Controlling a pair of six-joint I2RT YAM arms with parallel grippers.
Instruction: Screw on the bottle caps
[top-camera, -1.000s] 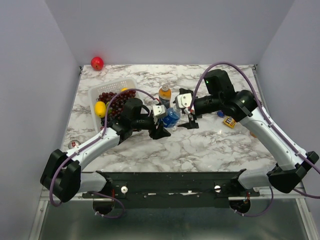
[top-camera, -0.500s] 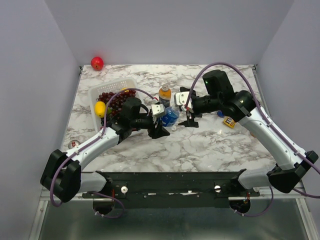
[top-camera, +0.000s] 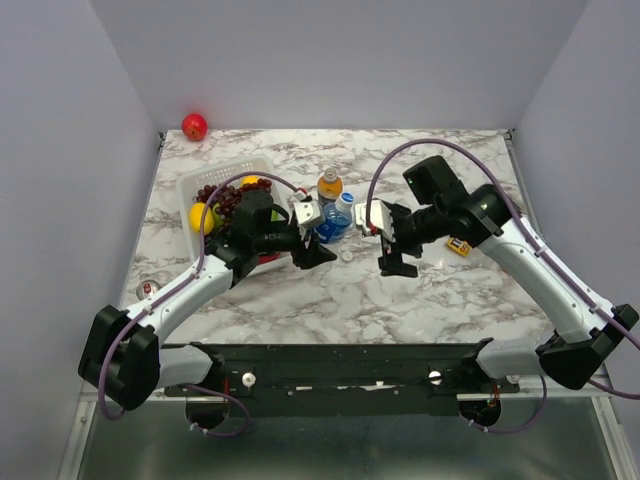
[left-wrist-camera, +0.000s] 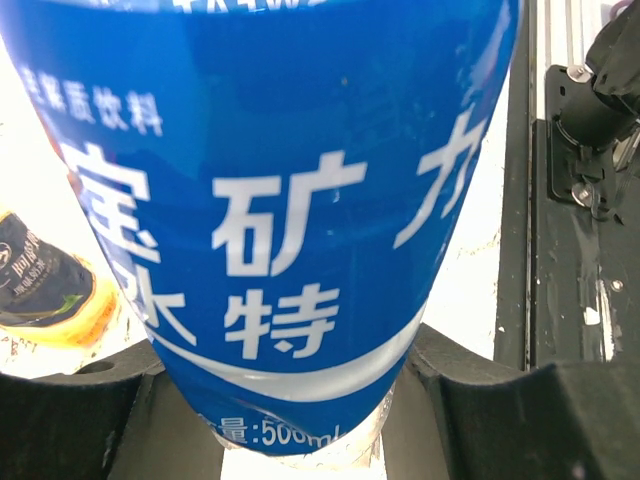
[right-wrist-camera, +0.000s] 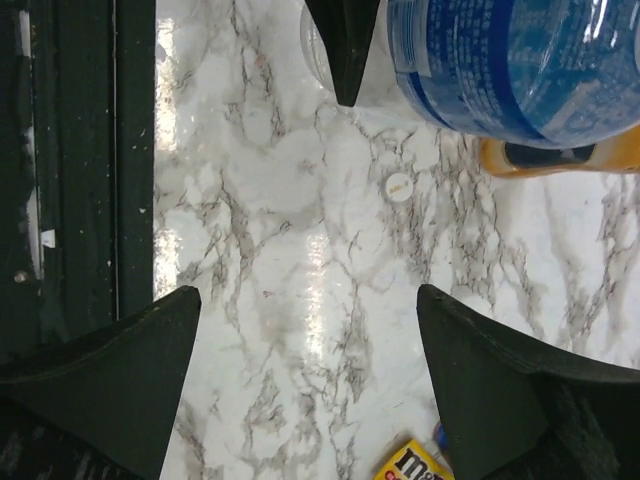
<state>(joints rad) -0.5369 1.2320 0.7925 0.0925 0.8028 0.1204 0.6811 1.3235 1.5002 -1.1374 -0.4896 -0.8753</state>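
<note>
The left arm (top-camera: 185, 292) and right arm (top-camera: 545, 270) reach inward, elbows bent outward. The left gripper (top-camera: 320, 250) has its jaws closed around a blue-labelled bottle (top-camera: 335, 222). The right gripper (top-camera: 397, 265) points downward with its 2 jaws spread wide.

White arms (top-camera: 180, 295) — black joints (top-camera: 120, 350) (purple cables (top-camera: 432, 141)).

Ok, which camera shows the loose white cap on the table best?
Right wrist view: the white cap lies unobstructed on the marble. Top external shows it only as a tiny dot. Left wrist misses it, filled by the blue-labelled bottle.
</note>
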